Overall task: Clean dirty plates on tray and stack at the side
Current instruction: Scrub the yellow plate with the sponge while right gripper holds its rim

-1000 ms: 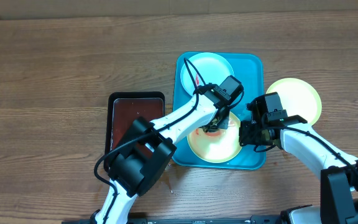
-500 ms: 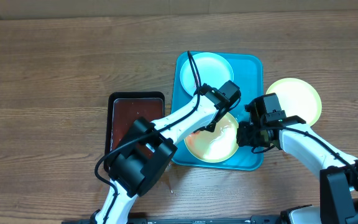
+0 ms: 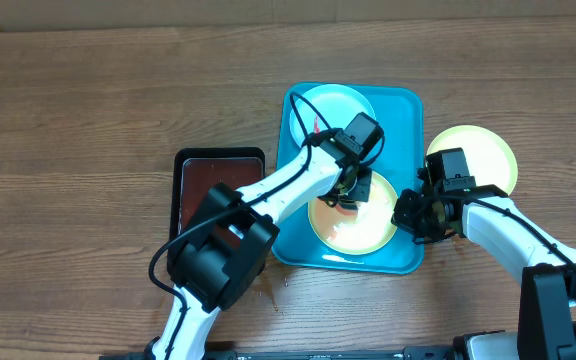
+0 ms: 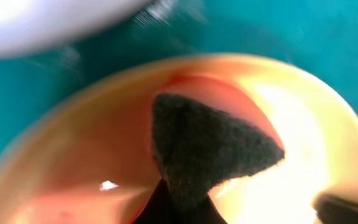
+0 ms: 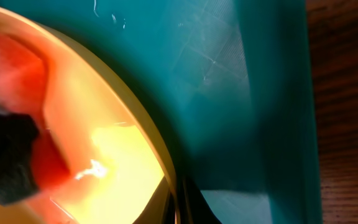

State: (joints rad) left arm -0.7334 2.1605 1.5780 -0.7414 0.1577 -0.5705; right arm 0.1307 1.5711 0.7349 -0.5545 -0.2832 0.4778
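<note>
The left end effector (image 3: 346, 196), pressed together on a dark wiping pad (image 4: 207, 149), holds the pad down against the face of a yellow-green rimmed plate (image 3: 363, 228). This plate lies at the 6 o'clock end of the blue tray (image 3: 405, 120). In the left wrist view the pad's pointed corner sits on a red sauce smear (image 4: 104, 155) that spreads over the plate's middle and 9 o'clock side, while the 3 o'clock side shines pale yellow.

The right end effector (image 3: 411, 214) pinches the same plate by its rim at 3 o'clock. The right wrist view shows that rim running down between the closed fingers, with bare tray floor beside it.

A pale blue-white plate (image 3: 333, 108) rests at the tray's 12 o'clock end, partly crossed by the left arm's cable. A second yellow-green plate (image 3: 478, 160) lies on the wooden bench (image 3: 88, 120) just beside the tray at 3 o'clock, its face clean. A dark brown tray (image 3: 213, 175) sits just beside the blue tray at 9 o'clock, partly under the left arm.
</note>
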